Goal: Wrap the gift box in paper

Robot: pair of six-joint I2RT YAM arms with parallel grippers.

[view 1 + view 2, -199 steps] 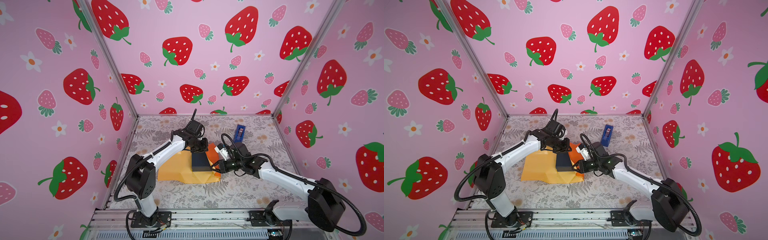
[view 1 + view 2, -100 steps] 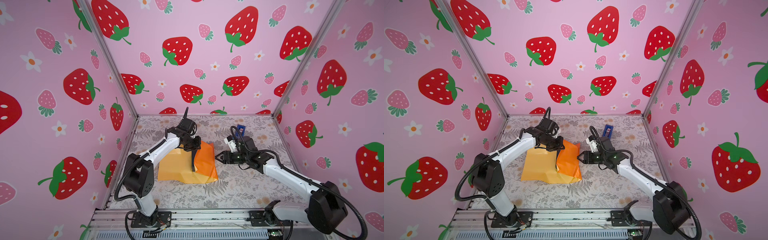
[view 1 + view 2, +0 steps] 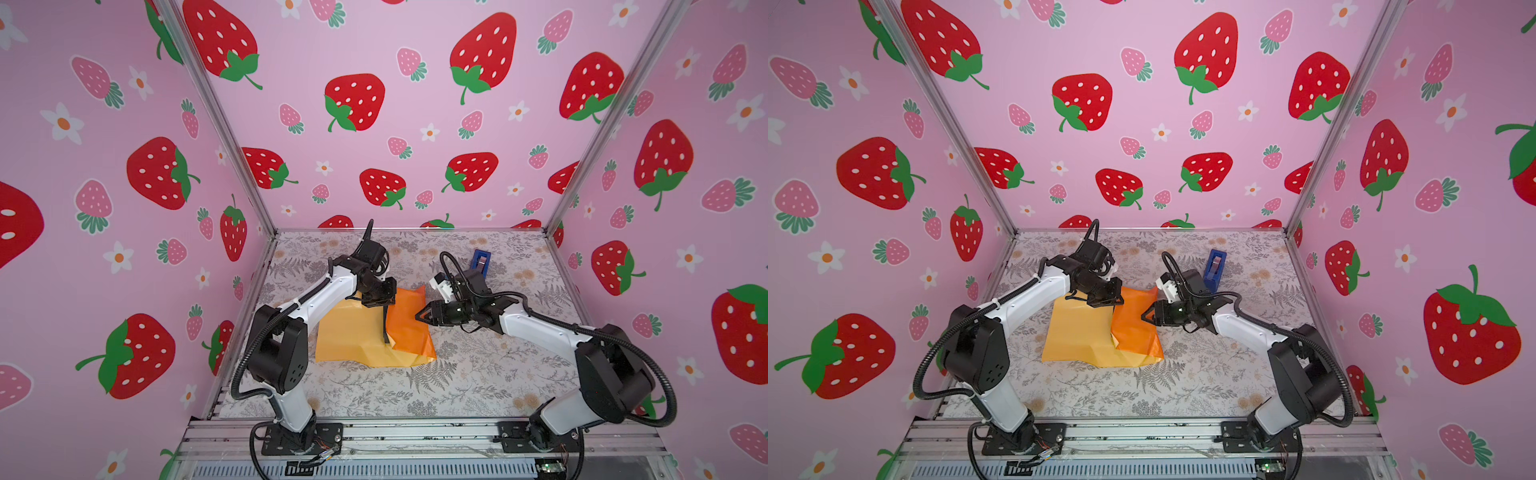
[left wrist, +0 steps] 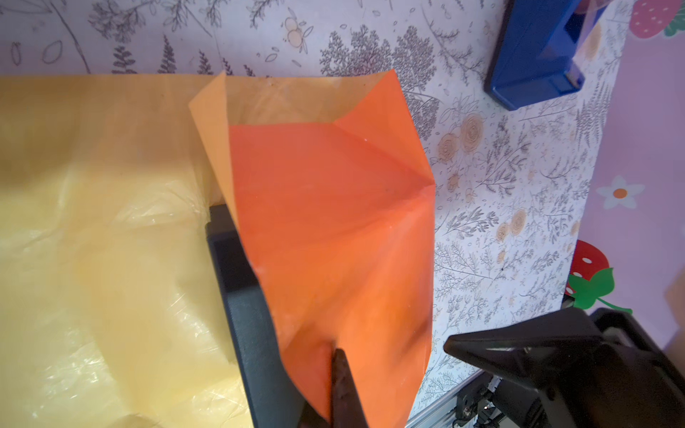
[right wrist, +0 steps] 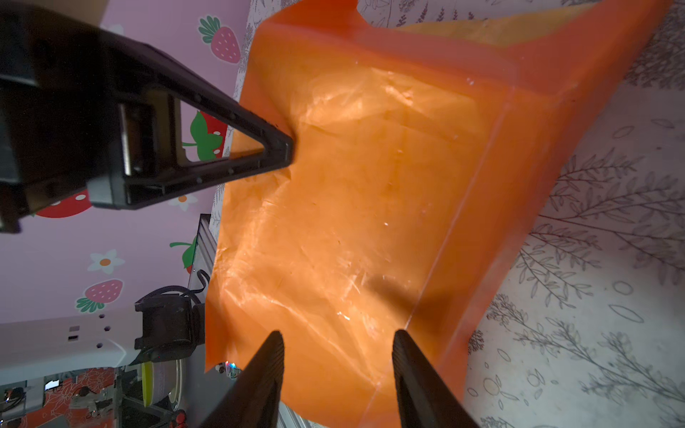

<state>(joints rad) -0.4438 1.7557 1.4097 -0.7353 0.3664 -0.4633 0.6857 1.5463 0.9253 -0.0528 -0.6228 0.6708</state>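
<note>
Left jaws are shut on the glossy orange flap of the paper (image 3: 353, 332), held up over the gift box (image 4: 224, 252), which sits mid-counter (image 3: 478, 374), mostly hidden. Right jaws stand half open at the flap's 3 o'clock, gripping nothing. Blue tape dispenser (image 3: 480, 262) lies at the paper's 1 o'clock, any marking too small to read

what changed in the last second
The left gripper, shut on the orange flap of the paper, pulled it over the gift box, which was bare and now shows only a sliver. The right gripper moved a little toward the back wall, fingers open. The blue tape dispenser stayed put.
</note>
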